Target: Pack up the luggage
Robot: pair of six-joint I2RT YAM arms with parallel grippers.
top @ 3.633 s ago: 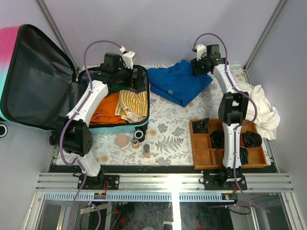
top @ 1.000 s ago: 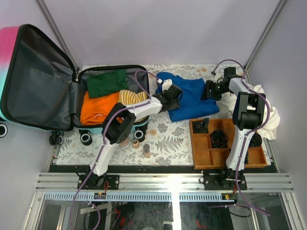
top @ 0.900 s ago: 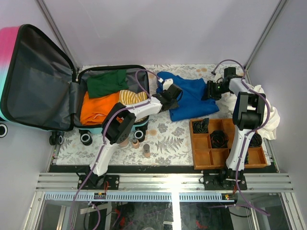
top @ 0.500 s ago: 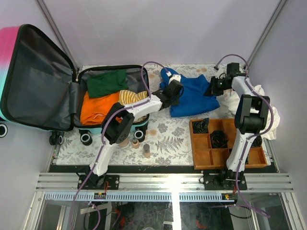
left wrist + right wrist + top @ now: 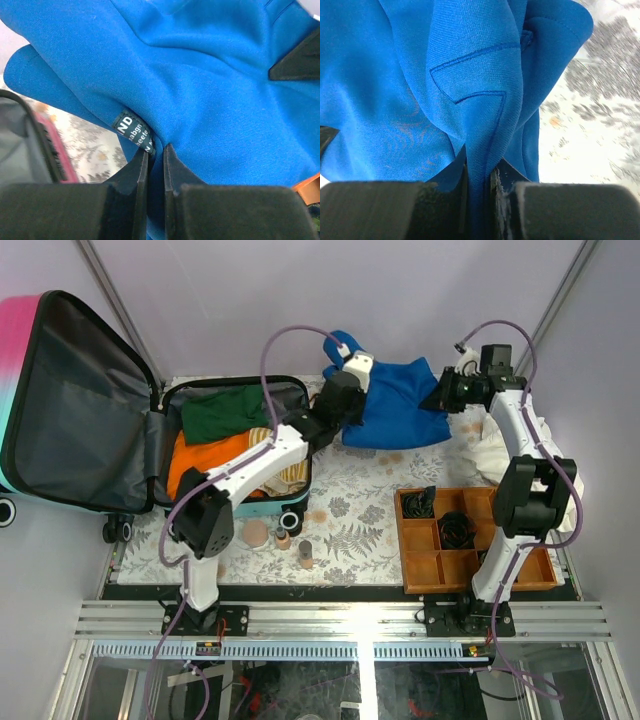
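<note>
Flowered bench (image 5: 370,510) shows bare where the blue garment (image 5: 400,415) lay a second ago. My left gripper (image 5: 156,150) and right gripper (image 5: 479,167) have each clenched on its cloth and raised it, so I judge it ready to carry to the open luggage (image 5: 80,400) at upper left.

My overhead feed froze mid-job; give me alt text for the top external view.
The left gripper and right gripper, jaws shut, hold a blue garment stretched between them above the far side of the table. The open luggage lies at left with a green garment and an orange garment inside.
</note>
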